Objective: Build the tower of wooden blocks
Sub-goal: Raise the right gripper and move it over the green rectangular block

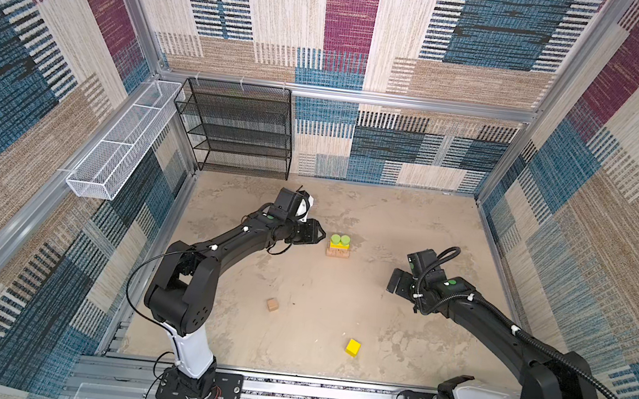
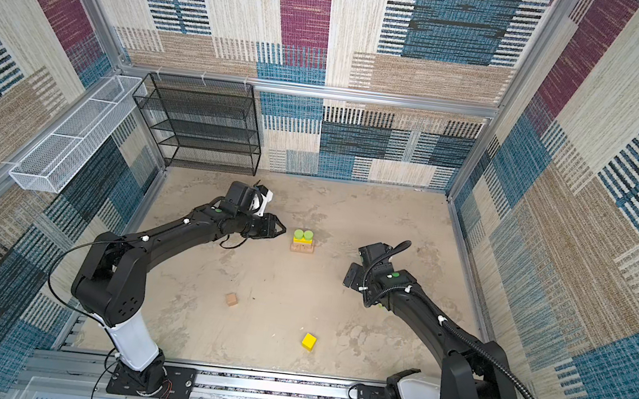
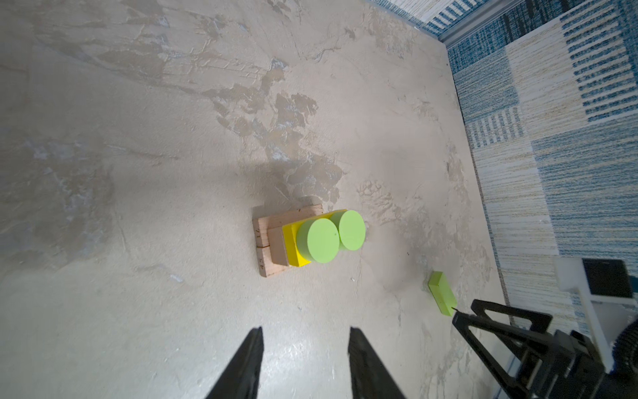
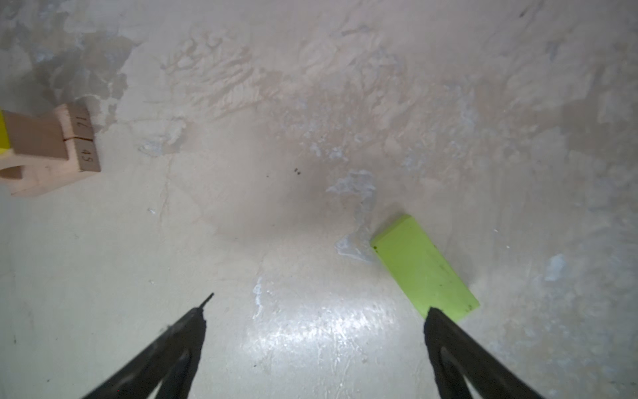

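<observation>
Gaping right gripper (image 4: 320, 302), still above bar (image 4: 423, 264)

quick count: three tan bars (image 3: 262, 238), one yellow bar (image 3: 293, 248), two lime green discs (image 3: 317, 241), one lime green bar (image 4: 424, 266), one tan cube (image 1: 273, 304), one yellow cube (image 1: 353, 347). so nine blocks total, six stacked and three loose. besides those: two black robot arms (image 1: 218, 254), one black mesh shelf (image 1: 238, 131), one white mesh basket (image 1: 119, 145).

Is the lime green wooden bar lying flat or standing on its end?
Lying flat: the lime green wooden bar rests lengthwise on the table, broad face up.
</observation>
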